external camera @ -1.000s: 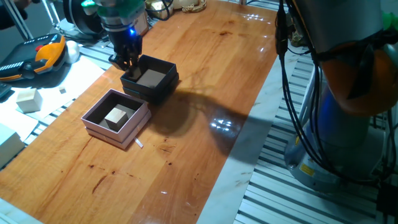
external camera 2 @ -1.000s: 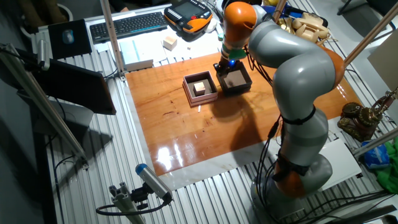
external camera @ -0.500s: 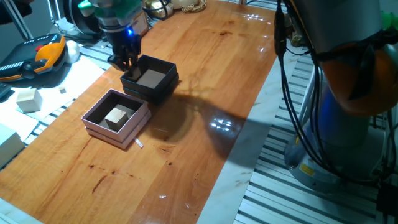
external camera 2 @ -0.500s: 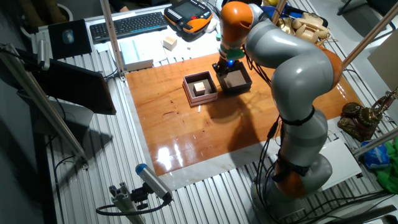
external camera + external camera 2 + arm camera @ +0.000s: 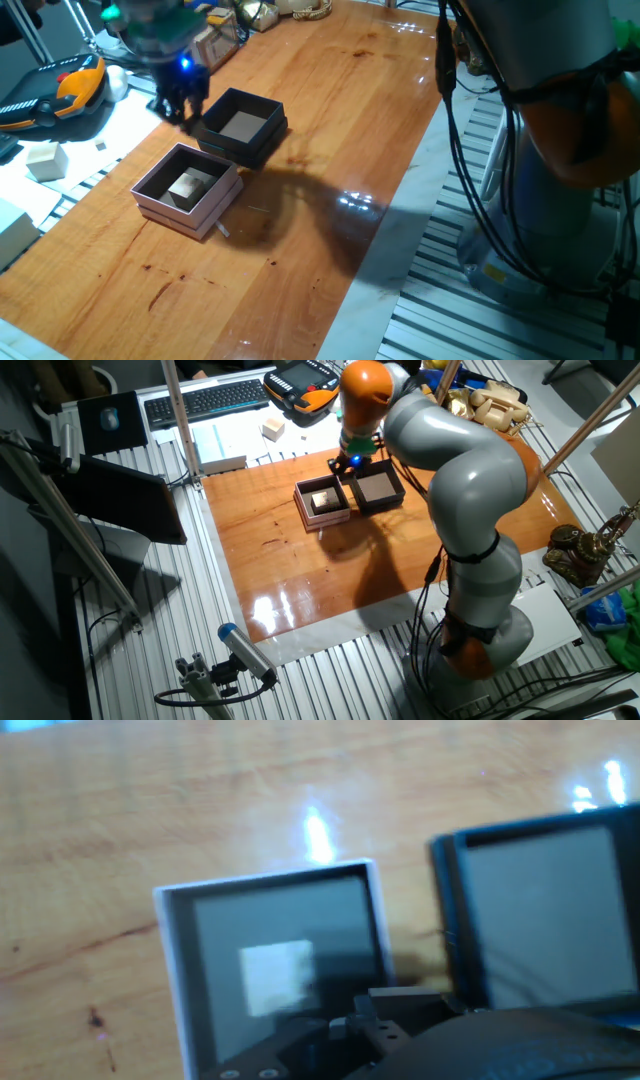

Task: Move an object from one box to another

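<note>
The black box (image 5: 256, 148) with a tan floor stands at the wooden table's far left. The pale pink box (image 5: 186, 217) sits just in front of it and holds a pale cube (image 5: 190, 187). My gripper (image 5: 180, 108) hangs above the table beside the black box's left corner, behind the pink box; its dark fingers are blurred. In the other fixed view my gripper (image 5: 345, 463) is above both boxes' far edges. The hand view shows the pink box (image 5: 170, 980) with the cube (image 5: 275, 978), the black box (image 5: 447, 920) to its right and my gripper (image 5: 370, 1015) at the bottom.
A small white scrap (image 5: 224, 231) lies by the pink box's front corner. Off the table's left edge are a wooden block (image 5: 44, 160) and an orange-black pendant (image 5: 60, 90). A keyboard (image 5: 205, 398) lies beyond the table. The arm's base (image 5: 530, 200) stands at the right.
My gripper has moved left from above the black box's left corner, toward the pink box. Neither box nor the cube has moved.
</note>
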Available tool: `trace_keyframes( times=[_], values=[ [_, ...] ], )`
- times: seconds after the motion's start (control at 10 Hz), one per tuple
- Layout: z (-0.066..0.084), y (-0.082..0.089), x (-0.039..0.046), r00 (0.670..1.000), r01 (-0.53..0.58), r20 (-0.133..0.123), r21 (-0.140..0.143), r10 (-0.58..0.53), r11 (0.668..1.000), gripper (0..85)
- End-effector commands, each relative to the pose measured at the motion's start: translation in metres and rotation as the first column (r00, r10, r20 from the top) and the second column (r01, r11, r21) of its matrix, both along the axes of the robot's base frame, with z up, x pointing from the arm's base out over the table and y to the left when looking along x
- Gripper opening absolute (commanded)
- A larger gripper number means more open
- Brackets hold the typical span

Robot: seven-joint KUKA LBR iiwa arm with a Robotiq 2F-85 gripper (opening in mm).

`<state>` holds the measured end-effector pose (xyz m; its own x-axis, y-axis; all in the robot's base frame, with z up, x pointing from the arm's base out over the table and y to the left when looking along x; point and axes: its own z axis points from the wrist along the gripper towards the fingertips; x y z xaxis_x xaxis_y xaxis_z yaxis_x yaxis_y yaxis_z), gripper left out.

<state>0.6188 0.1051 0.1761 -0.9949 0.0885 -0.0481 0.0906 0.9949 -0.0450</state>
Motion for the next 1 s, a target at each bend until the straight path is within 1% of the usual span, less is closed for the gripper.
trace_keyframes(
  times=[0.0, 0.1, 0.2, 0.3, 0.4, 0.6, 0.7, 0.9],
  values=[
    [-0.007, 0.020, 0.0017, 1.000, -0.009, 0.004, -0.005, 0.009, 1.000, 0.0],
    [-0.014, 0.030, 0.0027, 1.000, -0.009, 0.004, 0.000, 0.009, 1.000, 0.0],
    [-0.019, 0.040, 0.0027, 1.000, -0.010, 0.004, -0.009, 0.010, 1.000, 0.0],
    [-0.025, 0.047, 0.0025, 1.000, -0.010, 0.004, -0.006, 0.010, 1.000, 0.0],
    [-0.030, 0.051, 0.0020, 1.000, -0.017, 0.012, -0.008, 0.017, 1.000, 0.0],
    [-0.041, 0.053, 0.0013, 0.999, -0.047, 0.012, -0.013, 0.048, 0.999, 0.0],
    [-0.046, 0.050, 0.0025, 0.998, -0.057, 0.012, 0.000, 0.057, 0.998, 0.0],
    [-0.055, 0.048, 0.0054, 0.998, -0.055, 0.014, 0.012, 0.055, 0.998, 0.0]
  ],
)
